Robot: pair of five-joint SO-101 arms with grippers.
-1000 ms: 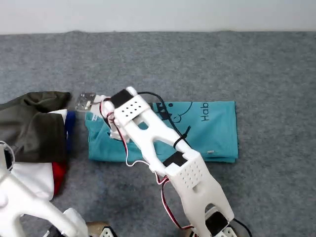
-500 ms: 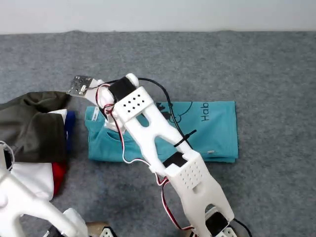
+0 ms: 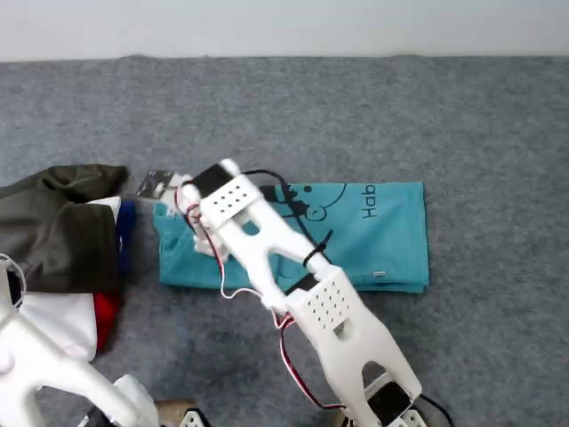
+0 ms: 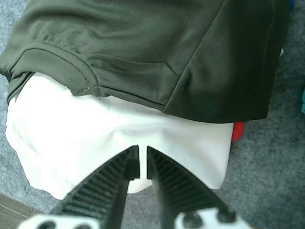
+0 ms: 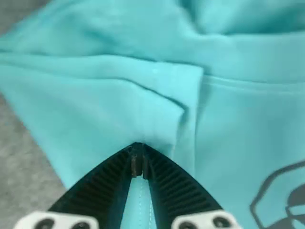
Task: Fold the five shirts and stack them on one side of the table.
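Right pincer [image 5: 137,161] (tips together) tight on teal shirt [image 5: 71,95].

My grey table [image 3: 462,116] carries a folded teal shirt [image 3: 391,240] lying flat near its middle. At the left edge sits a pile: a dark olive shirt [image 3: 53,227] over a white shirt [image 3: 58,322], with a red shirt [image 3: 106,313] and a blue shirt [image 3: 127,229] peeking out towards the teal shirt; a narrow strip of bare table parts pile and teal shirt
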